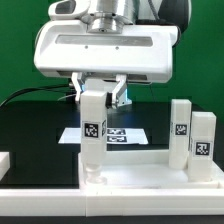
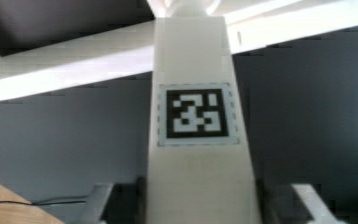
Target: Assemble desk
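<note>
Pincer (image 1: pixel 100 97) clamped on top end of a white desk leg (image 1: pixel 93 135), one finger each side, leg upright w/ black-and-white tag facing the exterior cam. Leg's lower end sits straight below pincer at a corner of the white desk panel (image 1: pixel 140 170); can't tell if it's seated in the socket. Two more legs (image 1: pixel 192 135) stand on the panel's far side from pincer, toward exterior view's right. Marker board (image 1: pixel 120 133) lies flat on black counter (image 1: pixel 40 125), behind held leg. Wrist view: leg (image 2: pixel 197 120) fills the centre, tag visible.
</note>
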Controlling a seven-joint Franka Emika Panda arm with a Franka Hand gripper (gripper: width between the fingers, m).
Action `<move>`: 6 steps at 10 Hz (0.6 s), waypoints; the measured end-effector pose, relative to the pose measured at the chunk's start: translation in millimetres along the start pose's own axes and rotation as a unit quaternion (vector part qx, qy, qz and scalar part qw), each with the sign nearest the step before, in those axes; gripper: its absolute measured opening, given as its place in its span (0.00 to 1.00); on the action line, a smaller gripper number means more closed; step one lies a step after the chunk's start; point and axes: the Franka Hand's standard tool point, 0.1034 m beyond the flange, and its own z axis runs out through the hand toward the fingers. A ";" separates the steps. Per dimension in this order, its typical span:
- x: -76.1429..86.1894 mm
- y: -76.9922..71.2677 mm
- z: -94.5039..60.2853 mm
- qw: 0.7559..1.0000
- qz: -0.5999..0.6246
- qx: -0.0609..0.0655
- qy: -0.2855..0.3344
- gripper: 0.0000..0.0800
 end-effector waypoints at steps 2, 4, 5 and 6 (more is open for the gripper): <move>-5.4 -4.5 3.7 1.000 -0.005 0.000 -0.004 0.36; -10.1 -4.1 8.2 1.000 -0.008 -0.003 -0.008 0.36; -11.8 -4.0 9.7 1.000 -0.009 -0.004 -0.010 0.36; -13.1 -3.5 11.2 1.000 -0.010 -0.005 -0.010 0.36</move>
